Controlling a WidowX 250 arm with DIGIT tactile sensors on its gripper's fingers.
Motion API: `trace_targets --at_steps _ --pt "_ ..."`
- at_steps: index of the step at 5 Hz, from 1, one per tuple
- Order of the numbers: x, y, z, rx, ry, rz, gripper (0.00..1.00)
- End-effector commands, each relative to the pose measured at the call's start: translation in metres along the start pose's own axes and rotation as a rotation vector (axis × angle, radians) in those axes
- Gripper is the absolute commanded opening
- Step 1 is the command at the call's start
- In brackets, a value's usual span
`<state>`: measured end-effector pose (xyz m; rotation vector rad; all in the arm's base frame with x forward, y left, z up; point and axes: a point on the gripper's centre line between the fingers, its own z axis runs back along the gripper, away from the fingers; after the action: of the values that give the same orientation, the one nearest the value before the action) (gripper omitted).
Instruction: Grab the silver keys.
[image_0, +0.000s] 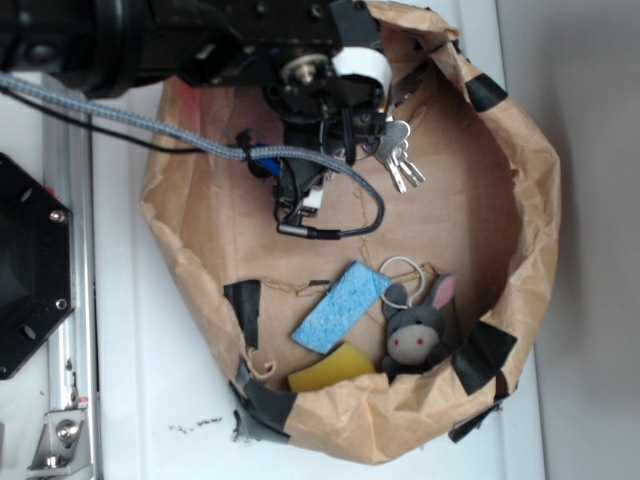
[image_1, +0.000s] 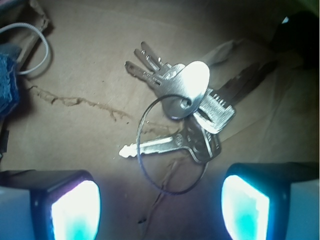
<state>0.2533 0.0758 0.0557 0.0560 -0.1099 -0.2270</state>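
Note:
The silver keys lie flat on the brown paper floor of the bag, several shiny keys joined by thin wire rings. In the exterior view the silver keys show just right of the arm's black wrist. My gripper hovers above them and stands open. Its two glowing fingertips sit at the bottom corners of the wrist view. Only the lower arc of the large wire ring reaches into the gap between them. Nothing is held.
The brown paper bag, patched with black tape, walls the area in. At its near end lie a blue sponge, a yellow sponge and a grey plush donkey with a white ring. A grey cable loops under the arm.

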Motion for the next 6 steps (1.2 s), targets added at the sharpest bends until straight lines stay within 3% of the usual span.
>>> trace_targets --at_steps 1,2,3,6 --pt "0.008 0.000 0.007 0.059 -0.076 -0.066 1.00" --pt "0.012 0.001 0.002 0.088 -0.095 -0.079 1.00" --pt "0.012 -0.006 -0.011 0.076 -0.108 -0.100 1.00" --pt "0.021 -0.006 -0.036 0.090 -0.079 -0.103 1.00"
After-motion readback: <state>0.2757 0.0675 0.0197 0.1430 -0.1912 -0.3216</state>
